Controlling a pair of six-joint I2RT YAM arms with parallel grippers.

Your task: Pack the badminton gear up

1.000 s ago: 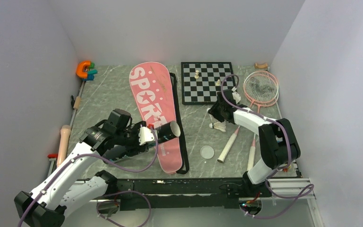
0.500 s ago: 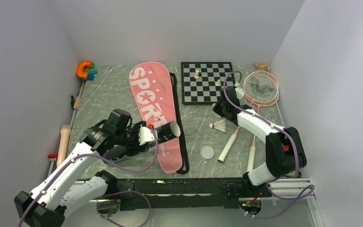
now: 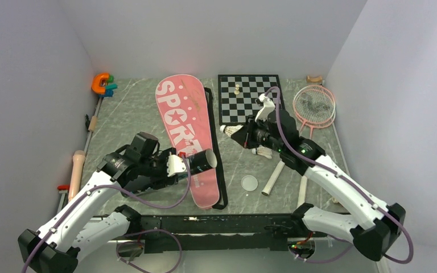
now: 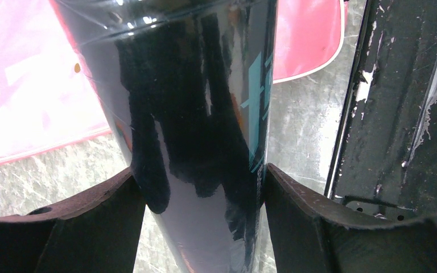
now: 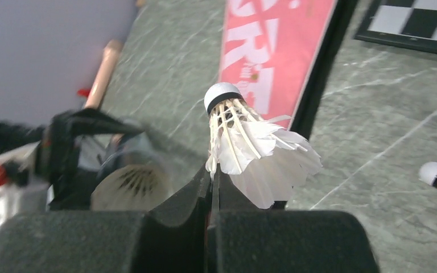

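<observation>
A bare strip of table (image 3: 234, 162) is lying open between the pink bag (image 3: 182, 125) and the racket handles (image 3: 273, 179), holding only a clear disc (image 3: 250, 182) and a loose shuttlecock (image 3: 263, 152), while the chessboard (image 3: 243, 105) is blocking the back and the black tube (image 3: 202, 161) is hanging over the bag's near end.

- This was a robot test cell in a lab, not a home: plain pale walls (image 3: 216, 34) boxed in a small grey marbled tabletop (image 3: 136, 119) on three sides.
- The left arm (image 3: 79, 202) and right arm (image 3: 347, 190) stood on a black rail (image 3: 233, 224) at the near edge, purple cables (image 3: 148, 205) looping loose.
- Unrelated props lay together: a chessboard (image 3: 249, 98), an orange toy (image 3: 100, 83), a pink bag (image 3: 186, 131).
</observation>
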